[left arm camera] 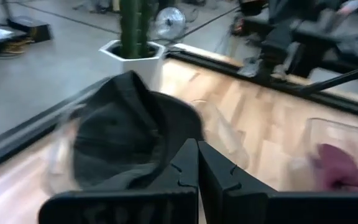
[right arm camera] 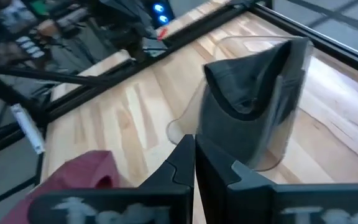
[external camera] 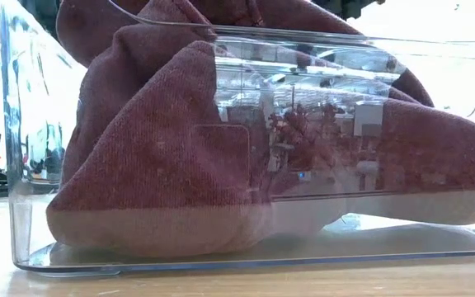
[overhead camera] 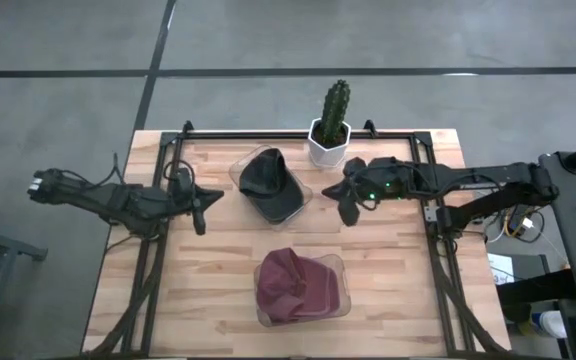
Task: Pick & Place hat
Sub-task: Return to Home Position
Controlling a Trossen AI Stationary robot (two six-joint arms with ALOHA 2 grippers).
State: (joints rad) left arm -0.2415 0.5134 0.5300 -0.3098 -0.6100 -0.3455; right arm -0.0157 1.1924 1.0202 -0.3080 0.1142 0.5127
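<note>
A dark grey hat (overhead camera: pixel 271 181) lies in a clear plastic container (overhead camera: pixel 303 205) toward the table's far side; it also shows in the left wrist view (left arm camera: pixel 123 130) and the right wrist view (right arm camera: pixel 253 106). A maroon hat (overhead camera: pixel 296 285) sits in a second clear container (overhead camera: pixel 340 290) near the table's near edge and fills the low view (external camera: pixel 221 157). My left gripper (overhead camera: pixel 200 205) hovers left of the grey hat, shut and empty (left arm camera: pixel 197 168). My right gripper (overhead camera: pixel 349 200) hovers right of it, shut and empty (right arm camera: pixel 194 162).
A potted cactus in a white pot (overhead camera: pixel 331 128) stands just behind the grey hat near the far edge. A black metal frame (overhead camera: pixel 268 135) runs along the table's far, left and right sides. Bare wood lies between the two containers.
</note>
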